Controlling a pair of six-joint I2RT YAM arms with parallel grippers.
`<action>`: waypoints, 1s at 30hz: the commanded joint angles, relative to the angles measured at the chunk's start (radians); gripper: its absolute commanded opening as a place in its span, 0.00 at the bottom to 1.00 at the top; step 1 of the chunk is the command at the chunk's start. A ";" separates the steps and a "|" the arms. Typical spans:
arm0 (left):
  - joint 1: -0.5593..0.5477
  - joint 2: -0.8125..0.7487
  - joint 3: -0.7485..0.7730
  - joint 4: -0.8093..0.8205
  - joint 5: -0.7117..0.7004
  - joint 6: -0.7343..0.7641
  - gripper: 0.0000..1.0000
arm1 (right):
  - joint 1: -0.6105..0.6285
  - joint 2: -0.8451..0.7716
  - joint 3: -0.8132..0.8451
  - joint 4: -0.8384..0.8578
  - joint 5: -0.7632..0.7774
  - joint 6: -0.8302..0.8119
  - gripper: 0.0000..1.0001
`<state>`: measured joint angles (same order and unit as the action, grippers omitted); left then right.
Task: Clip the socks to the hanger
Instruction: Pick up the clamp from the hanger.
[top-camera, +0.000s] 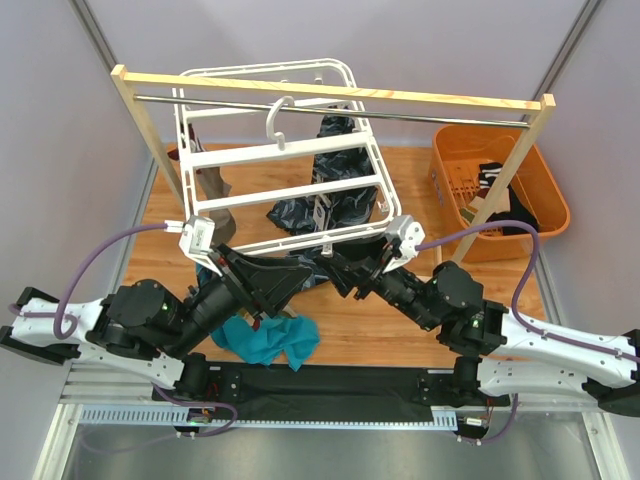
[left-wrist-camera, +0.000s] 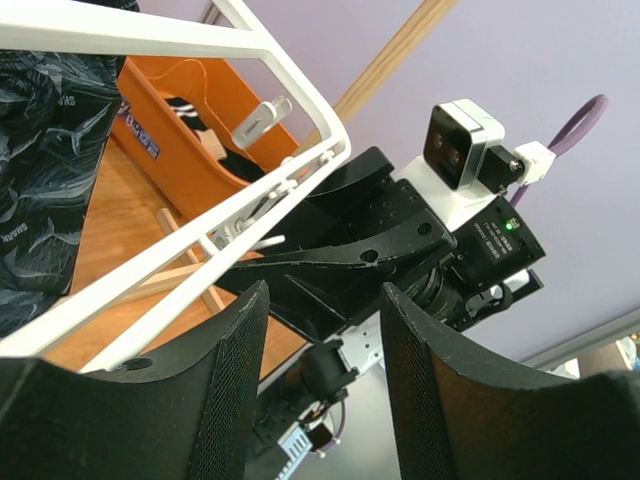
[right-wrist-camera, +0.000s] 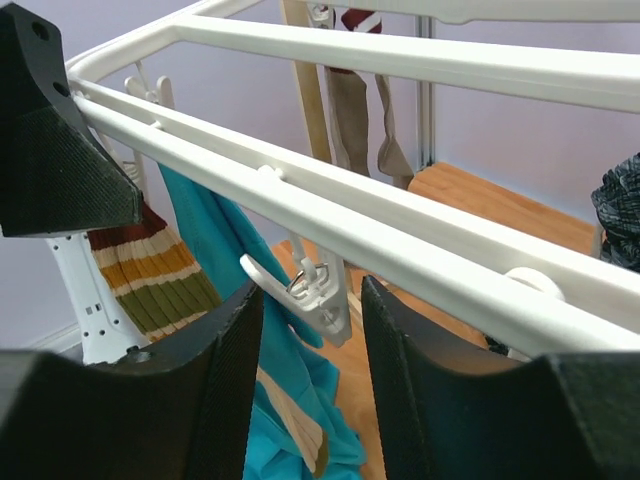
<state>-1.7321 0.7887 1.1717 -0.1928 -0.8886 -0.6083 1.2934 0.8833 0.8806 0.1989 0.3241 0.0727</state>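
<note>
We're seeing hanger (top-camera: 300, 189) hanging from rack (top-camera: 400, 112) rail at rear. Basket (top-camera: 552, 195) sitting right of it. Cloth (top-camera: 342, 165) lying on table (top-camera: 370, 325) beneath hanger. One sock (top-camera: 270, 340) lying at table's near edge, left of centre; second sock (top-camera: 212, 180) dangling at hanger's left-rear side.

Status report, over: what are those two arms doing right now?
Left end effector open. Right end effector open, facing a clip on the hanger. Sock dangles beside it. No blockage seen.

I'm stretching both arms inward and forward, with my left gripper (top-camera: 292, 274) and right gripper (top-camera: 338, 268) pointing toward each other, tips near. Fingers on both are sitting spread apart, gap showing in each wrist view.
</note>
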 joint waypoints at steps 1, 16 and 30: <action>0.005 -0.008 0.028 -0.004 0.010 -0.015 0.56 | 0.003 0.002 -0.005 0.103 0.030 0.001 0.45; 0.005 -0.025 0.025 -0.002 0.048 -0.041 0.56 | 0.001 -0.010 0.066 -0.002 -0.106 0.078 0.00; 0.005 -0.019 -0.007 0.065 0.163 -0.039 0.55 | 0.000 0.023 0.397 -0.547 -0.299 0.306 0.00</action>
<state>-1.7321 0.7647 1.1912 -0.2054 -0.7578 -0.6598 1.2934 0.9100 1.2171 -0.2264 0.1070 0.2981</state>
